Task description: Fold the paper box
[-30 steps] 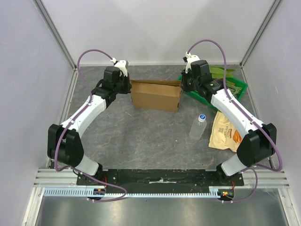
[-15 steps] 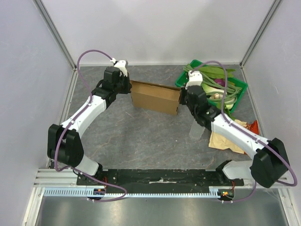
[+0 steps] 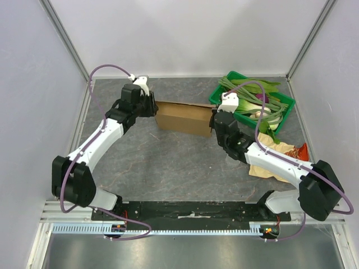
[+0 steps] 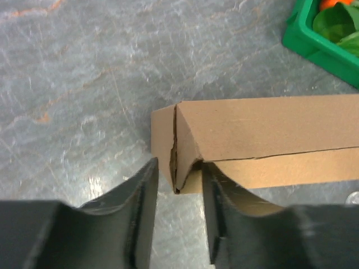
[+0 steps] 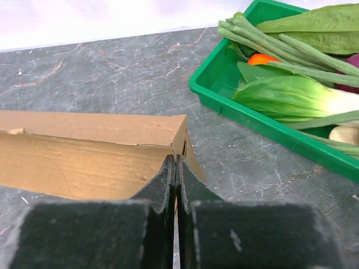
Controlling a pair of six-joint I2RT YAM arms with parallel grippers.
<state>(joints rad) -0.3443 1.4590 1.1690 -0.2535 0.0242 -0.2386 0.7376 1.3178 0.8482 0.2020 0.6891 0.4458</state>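
Note:
The paper box (image 3: 182,117) is plain brown cardboard lying at the table's far middle, long side running left to right. My left gripper (image 3: 154,106) is at its left end. In the left wrist view the fingers (image 4: 147,185) straddle the box's (image 4: 263,129) left end corner and are opening. My right gripper (image 3: 213,120) is at the box's right end. In the right wrist view its fingers (image 5: 166,176) are pressed together on the thin end wall of the box (image 5: 84,151).
A green tray (image 3: 285,101) of leafy vegetables stands at the back right, and in the right wrist view (image 5: 252,126) it lies just right of the box. A tan-and-orange snack bag (image 3: 275,154) lies under the right arm. Metal frame posts and white walls surround the table.
My right arm turned at the box's right end and shut there. The box now looks lower and flatter. My left gripper shifted slightly left.

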